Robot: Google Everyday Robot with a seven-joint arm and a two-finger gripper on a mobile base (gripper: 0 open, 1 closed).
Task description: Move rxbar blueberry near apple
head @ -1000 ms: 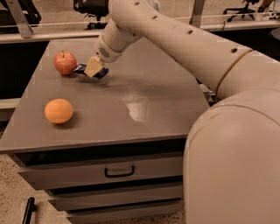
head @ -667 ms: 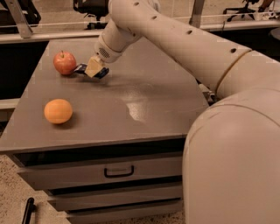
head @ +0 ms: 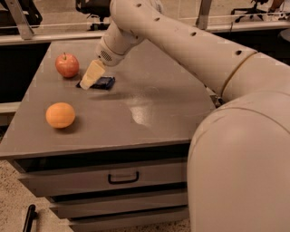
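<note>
A round red apple [head: 67, 65] with a short stem was seen on the far left part of a grey matte table top [head: 154, 97]. A small, flat, dark blue rxbar blueberry [head: 104, 83] was laid flat on the same top, near the apple, to its right in the view and a little closer to the camera. A narrow strip of bare table was left between the two, so they were not touching.

The cream-coloured gripper [head: 92, 74] was held between the apple and the bar, tilted downward, and its pale tip was seen over the end of the bar that was turned toward the apple. Whether the bar was touched by it could not be decided, and it could not be told whether the jaws were released or clenched. The gripper was carried by a thick cream-white arm [head: 181, 41] with small dark holes, which was stretched over the table from a large rounded body [head: 244, 167] far to the right of the apple.

A round orange fruit [head: 60, 115] was placed well apart from the apple, in front of it, near the front edge of the table. Below that edge, a grey drawer [head: 123, 177] with a black handle was seen closed. A black office chair [head: 93, 7] was partly visible behind the apple, beyond the table.
</note>
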